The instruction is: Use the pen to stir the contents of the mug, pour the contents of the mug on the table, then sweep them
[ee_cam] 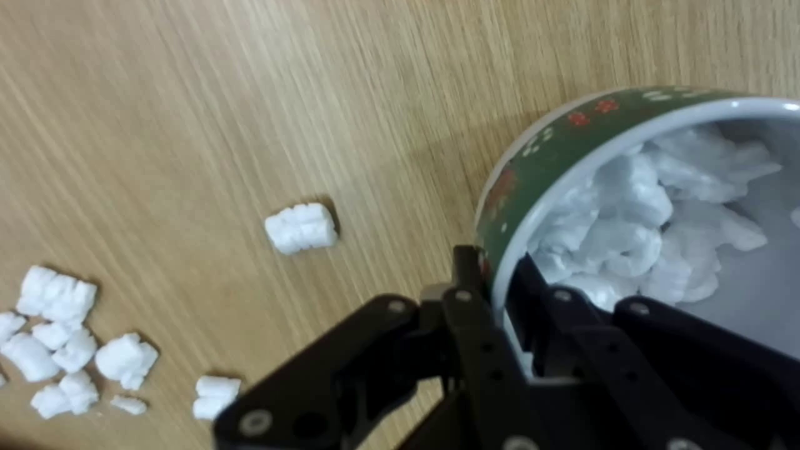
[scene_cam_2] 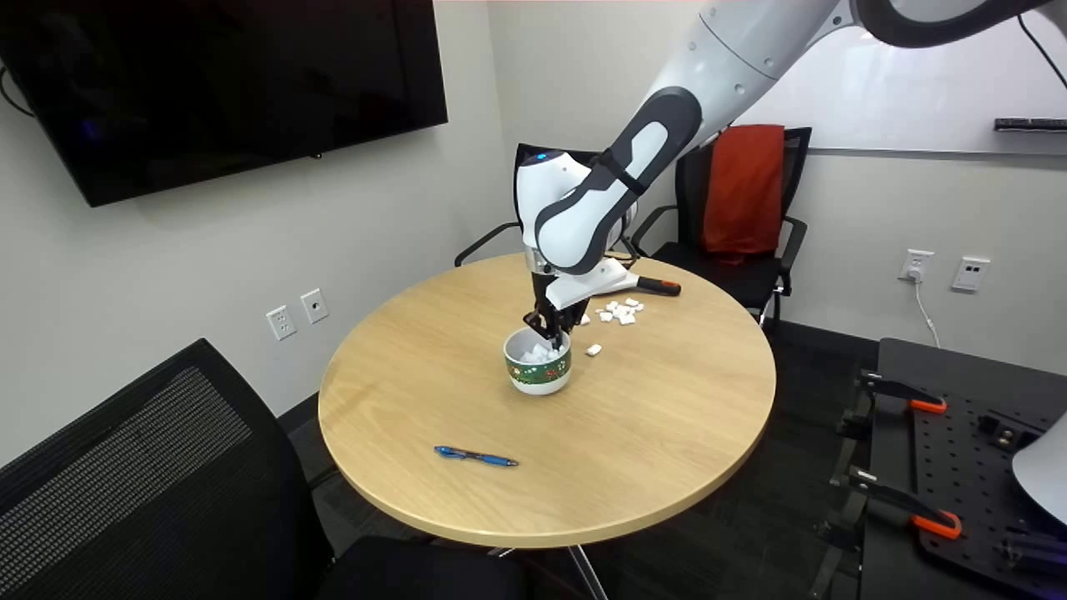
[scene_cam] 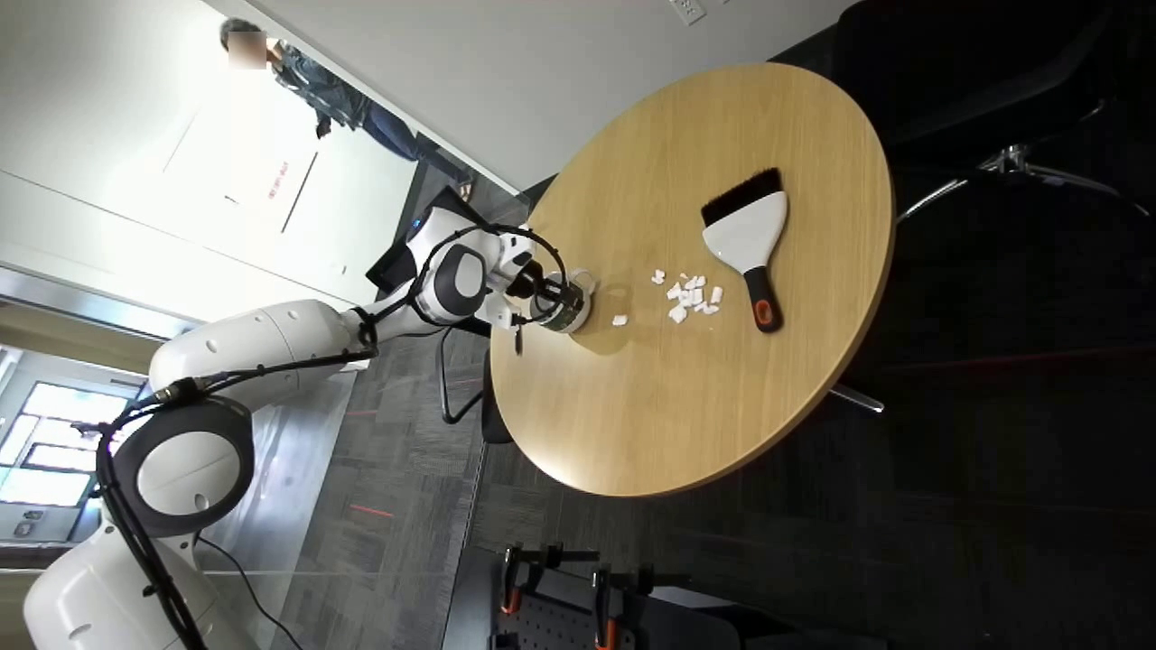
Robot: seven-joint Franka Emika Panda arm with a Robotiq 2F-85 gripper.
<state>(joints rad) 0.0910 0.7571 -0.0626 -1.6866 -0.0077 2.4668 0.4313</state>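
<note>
One mug is standing upright on the round surface, white bits heaping inside too closely to count, as one robot hand is pinching the mug's wall. That one-sided grip may be inviting a swivel and early spill on lifting. About a dozen loose bits are lying near one brush; one pen is lying apart.
</note>
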